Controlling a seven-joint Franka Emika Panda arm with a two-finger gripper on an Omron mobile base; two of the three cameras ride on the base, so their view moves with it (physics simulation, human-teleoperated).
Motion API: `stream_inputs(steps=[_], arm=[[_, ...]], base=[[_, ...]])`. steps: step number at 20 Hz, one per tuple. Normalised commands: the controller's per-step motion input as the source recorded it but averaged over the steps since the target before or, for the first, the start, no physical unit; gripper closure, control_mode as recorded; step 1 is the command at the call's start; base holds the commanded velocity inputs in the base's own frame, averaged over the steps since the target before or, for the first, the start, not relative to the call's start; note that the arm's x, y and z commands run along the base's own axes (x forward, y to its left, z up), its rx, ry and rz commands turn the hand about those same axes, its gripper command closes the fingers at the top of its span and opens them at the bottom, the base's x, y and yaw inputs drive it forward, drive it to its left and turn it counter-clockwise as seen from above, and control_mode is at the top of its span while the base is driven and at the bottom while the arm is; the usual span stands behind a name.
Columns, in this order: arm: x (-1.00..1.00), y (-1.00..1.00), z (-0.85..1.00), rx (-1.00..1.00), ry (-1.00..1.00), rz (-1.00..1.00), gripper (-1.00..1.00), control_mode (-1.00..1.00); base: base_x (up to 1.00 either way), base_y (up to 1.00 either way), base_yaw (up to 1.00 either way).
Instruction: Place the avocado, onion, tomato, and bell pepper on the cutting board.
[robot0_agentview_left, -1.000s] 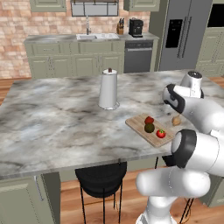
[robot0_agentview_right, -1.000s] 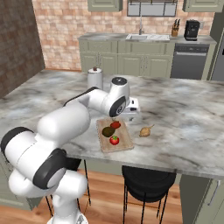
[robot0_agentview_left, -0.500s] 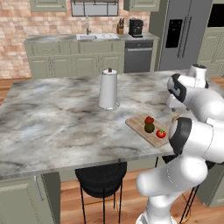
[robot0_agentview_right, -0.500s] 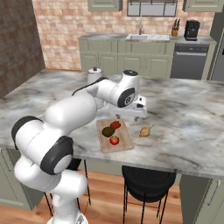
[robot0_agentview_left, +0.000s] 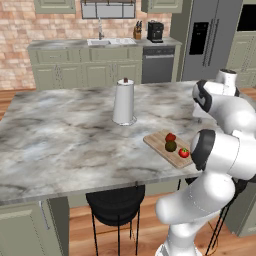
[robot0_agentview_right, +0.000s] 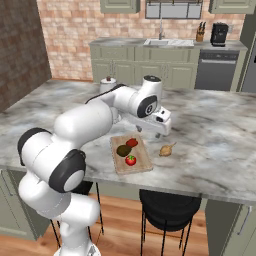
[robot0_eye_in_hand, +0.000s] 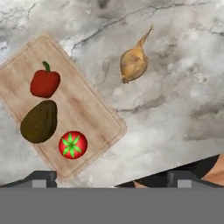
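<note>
No legible text, labels, brand marks, numbers or signs found in any view. Appliances at the upper right of the left base view carry no readable markings; the produce, board and marble surface in the hand view are likewise unmarked.

One cutting board (robot0_eye_in_hand: 87, 113) carries three pieces of produce: one bell pepper (robot0_eye_in_hand: 44, 83), one avocado (robot0_eye_in_hand: 39, 122) and one tomato (robot0_eye_in_hand: 72, 145). One onion (robot0_eye_in_hand: 133, 63) lies on the marble surface (robot0_eye_in_hand: 175, 87). One paper towel roll (robot0_agentview_left: 123, 102) stands there too. Two stools (robot0_agentview_left: 115, 205).
</note>
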Motion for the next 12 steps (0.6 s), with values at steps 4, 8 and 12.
stream_inputs(steps=[4, 8, 12], arm=[[-0.01, 0.00, -0.01, 0.00, 0.00, -0.40, -1.00, -1.00], [0.00, 0.00, -0.14, 0.00, -0.01, -0.35, -1.00, -1.00], [0.00, 0.00, -0.23, 0.00, 0.00, -0.26, -1.00, -1.00]], base=[[0.00, 0.00, 0.00], [0.00, 0.00, 0.00], [0.00, 0.00, 0.00]])
